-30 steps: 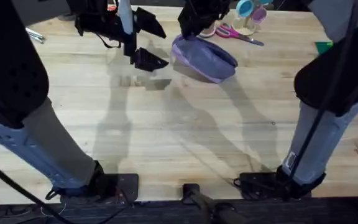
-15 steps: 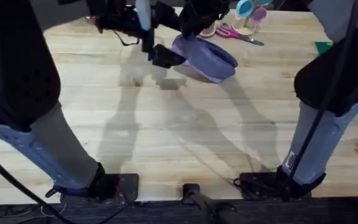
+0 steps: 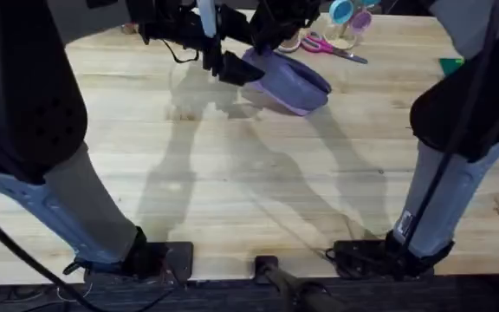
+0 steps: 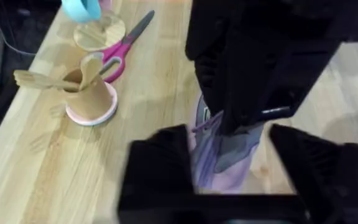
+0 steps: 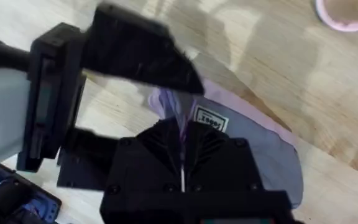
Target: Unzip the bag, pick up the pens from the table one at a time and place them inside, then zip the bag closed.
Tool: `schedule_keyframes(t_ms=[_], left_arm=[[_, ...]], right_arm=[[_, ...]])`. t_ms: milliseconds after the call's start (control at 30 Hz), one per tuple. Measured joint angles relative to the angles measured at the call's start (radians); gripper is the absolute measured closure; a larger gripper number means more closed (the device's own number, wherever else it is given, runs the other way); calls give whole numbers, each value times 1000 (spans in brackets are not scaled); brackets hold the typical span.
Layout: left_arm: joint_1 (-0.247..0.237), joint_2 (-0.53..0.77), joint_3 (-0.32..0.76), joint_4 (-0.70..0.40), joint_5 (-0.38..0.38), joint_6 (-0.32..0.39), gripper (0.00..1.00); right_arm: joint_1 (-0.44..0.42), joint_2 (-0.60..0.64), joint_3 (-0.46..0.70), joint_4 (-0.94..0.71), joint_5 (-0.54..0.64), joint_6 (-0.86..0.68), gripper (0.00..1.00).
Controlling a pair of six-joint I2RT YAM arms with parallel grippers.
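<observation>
Light wooden table (image 3: 258,191), purple bag (image 3: 288,82), pink scissors (image 3: 332,48), small cup (image 4: 91,99)

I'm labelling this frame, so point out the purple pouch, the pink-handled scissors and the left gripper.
purple pouch (image 3: 294,85): overhead view, on its fabric body.
pink-handled scissors (image 4: 122,45): left wrist view, on the pink handle near the pivot.
left gripper (image 4: 229,163): left wrist view, midway between its two black fingers, open around the pouch's end.

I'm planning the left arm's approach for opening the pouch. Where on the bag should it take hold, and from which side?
Grip the bag at its left end, coming in from the left. That end is lifted and bunched where the right tool pinches the fabric shut near the white label, so the seam stands up there. The left tool, open, already faces this end with the fabric between its fingers.
</observation>
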Motion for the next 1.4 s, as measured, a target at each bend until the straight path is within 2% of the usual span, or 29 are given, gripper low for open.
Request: schedule_keyframes(t_ms=[133,167,933,1133,1267,1400], left_arm=[[1,0,0,10,-30,-13,879],[1,0,0,10,-35,-12,927],[3,0,8,-51,-32,-18,956],[2,-11,16,-64,-10,-19,955],[7,-13,12,-105,-56,-22,955],[8,-13,10,-110,-68,-23,955]], right_arm=[[3,0,0,-12,-11,0,969],[5,0,0,-14,-10,0,969],[-1,-10,0,-24,-30,0,969],[-5,-43,0,-34,-26,0,969],[-17,-95,0,-29,-21,-8,970],[-30,-152,4,-52,-23,-15,972]])
